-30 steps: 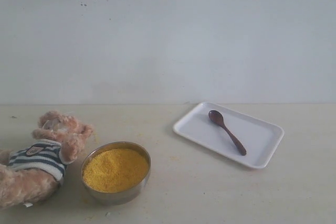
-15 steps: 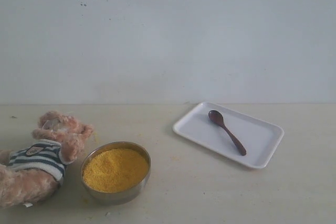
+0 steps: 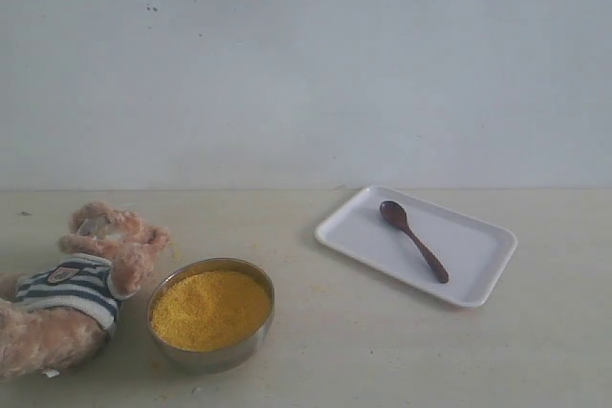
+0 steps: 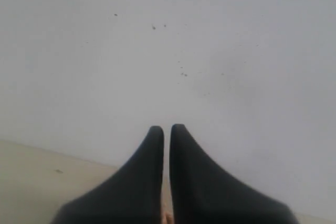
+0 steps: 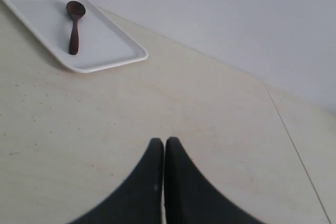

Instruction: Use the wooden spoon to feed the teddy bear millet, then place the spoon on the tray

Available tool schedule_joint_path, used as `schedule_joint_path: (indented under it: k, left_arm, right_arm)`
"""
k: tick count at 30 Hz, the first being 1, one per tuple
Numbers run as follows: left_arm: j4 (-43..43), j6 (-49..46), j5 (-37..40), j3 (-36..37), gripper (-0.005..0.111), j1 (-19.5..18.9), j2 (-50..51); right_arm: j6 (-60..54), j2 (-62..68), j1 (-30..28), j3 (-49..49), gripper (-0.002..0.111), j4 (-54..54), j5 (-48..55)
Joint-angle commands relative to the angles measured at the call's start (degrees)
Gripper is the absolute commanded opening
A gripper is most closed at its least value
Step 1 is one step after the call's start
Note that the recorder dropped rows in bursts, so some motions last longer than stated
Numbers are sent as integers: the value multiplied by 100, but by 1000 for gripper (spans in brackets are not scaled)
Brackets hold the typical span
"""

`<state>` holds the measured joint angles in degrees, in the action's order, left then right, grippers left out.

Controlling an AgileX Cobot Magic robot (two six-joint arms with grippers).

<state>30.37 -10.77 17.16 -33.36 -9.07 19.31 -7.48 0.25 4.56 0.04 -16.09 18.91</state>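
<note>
A light brown fuzzy plush teddy bear in a navy-and-white striped shirt lies on its back at the left edge of the pale beige bench; its head points toward the grey-white wall. Just beside it stands a round shiny metal bowl; fine bright yellow millet fills the bowl nearly to the rim.

Well apart to the right, a flat white rectangular plastic tray with rounded corners sits askew on the bench. A small dark reddish-brown wooden spoon lies inside the tray, flat on its floor; its oval bowl is at the end nearer the wall and its thin handle runs diagonally toward the front.

The left gripper is raised before the speckled wall; its black fingers are pressed almost together with only a thin slit between them, and they hold nothing. The right gripper hangs over bare bench, fingers likewise drawn together and empty; the tray and wooden spoon lie well ahead of it.
</note>
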Motion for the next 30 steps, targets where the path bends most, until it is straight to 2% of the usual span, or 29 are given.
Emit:
schedule_joint_path:
  k: [1, 7, 13, 16, 19, 21, 24, 27, 30]
  left_arm:
    - [-2042, 2151, -131, 357, 4, 162, -692]
    - [-1684, 445, -59, 453, 4, 230, -1648]
    - [366, -500, -319, 463, 4, 244, -1931]
    - [881, -1051, -147, 516, 4, 244, -1931]
    - [734, -1184, 110, 594, 4, 244, -1931]
    - [137, -1195, 251, 606, 4, 244, -1931]
    - [62, -1180, 543, 606, 4, 231, -1926]
    - [-708, -1222, 87, 934, 4, 309, -1509]
    - [-664, -1428, 53, 1197, 4, 347, -932]
  right_arm:
    - [-20, -25, 14, -4, 0, 18, -41]
    - [-20, -25, 14, -4, 0, 18, -41]
    - [-20, -25, 14, -4, 0, 18, -41]
    - [-20, -25, 14, -4, 0, 18, -41]
    - [-20, -25, 14, -4, 0, 18, -41]
    - [-20, -25, 14, -4, 0, 18, -41]
    - [-20, -25, 14, -4, 0, 18, -41]
    - [-20, -25, 14, -4, 0, 18, -41]
    - [-20, -25, 14, -4, 0, 18, -41]
